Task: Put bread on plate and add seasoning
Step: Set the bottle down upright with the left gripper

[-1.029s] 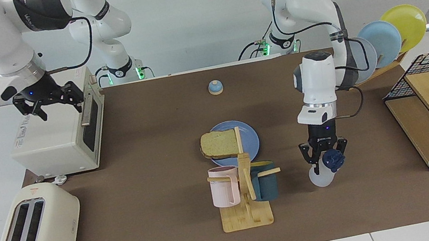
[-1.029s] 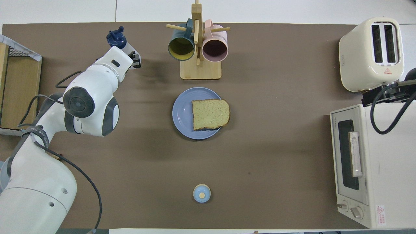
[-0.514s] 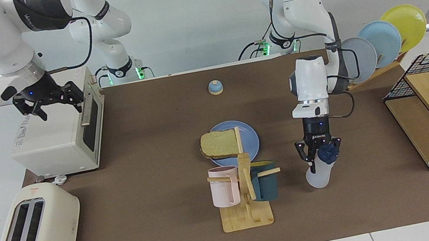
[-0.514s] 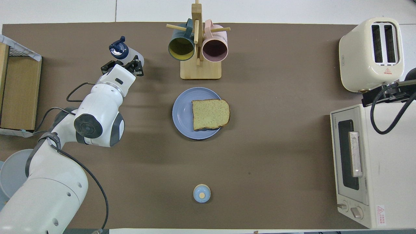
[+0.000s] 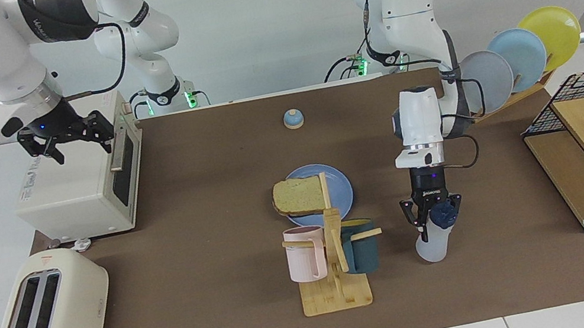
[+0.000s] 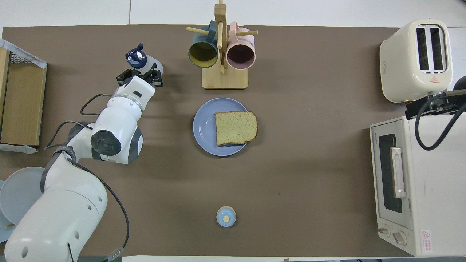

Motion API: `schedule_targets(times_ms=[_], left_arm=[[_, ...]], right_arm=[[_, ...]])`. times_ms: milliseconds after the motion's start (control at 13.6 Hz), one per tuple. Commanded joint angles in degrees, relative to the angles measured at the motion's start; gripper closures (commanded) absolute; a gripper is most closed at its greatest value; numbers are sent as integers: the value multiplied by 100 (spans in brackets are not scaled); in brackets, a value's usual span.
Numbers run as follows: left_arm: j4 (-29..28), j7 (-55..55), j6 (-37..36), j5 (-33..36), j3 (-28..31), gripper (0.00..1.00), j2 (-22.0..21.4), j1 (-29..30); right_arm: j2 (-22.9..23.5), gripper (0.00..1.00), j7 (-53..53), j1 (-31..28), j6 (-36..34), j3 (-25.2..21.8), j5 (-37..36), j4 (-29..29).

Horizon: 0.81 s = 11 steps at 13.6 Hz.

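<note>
On the brown table, in the middle, the plate is a round medium-blue disc with a shallow rim. The bread lies flat on it, a squarish tan speckled slice with a darker crust, its edge toward the right arm's end of the table overhanging the rim. Just farther from the robots stands a wooden mug rack with a dark teal mug and a pink mug hung on it.

Beside the rack, toward the left arm's end, the seasoning is a small translucent white bottle with a dark navy knobbed cap. It is tilted and lifted, gripped just below the cap by the left claw, whose fingers are clamped on it.

Nearer the robots than the plate sits a small blue bell. At the right arm's end are a cream toaster and a white toaster oven. The right claw waits over the oven with its fingers apart, holding nothing.
</note>
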Motion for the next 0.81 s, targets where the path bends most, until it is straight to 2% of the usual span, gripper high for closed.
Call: schedule_targets(times_ms=[0,367,735], left_arm=[[126,160,116,-45,31,100,105,45],[424,556,-612,-45,31,100,105,107],[398,556,-771,-45,22,100,79,124]], right_arm=[[-137,0,-113,-97,79,53,13,-165],[-137,0,-113,-97,79,53,13,-165],[-137,0,-113,-97,79,53,13,-165]])
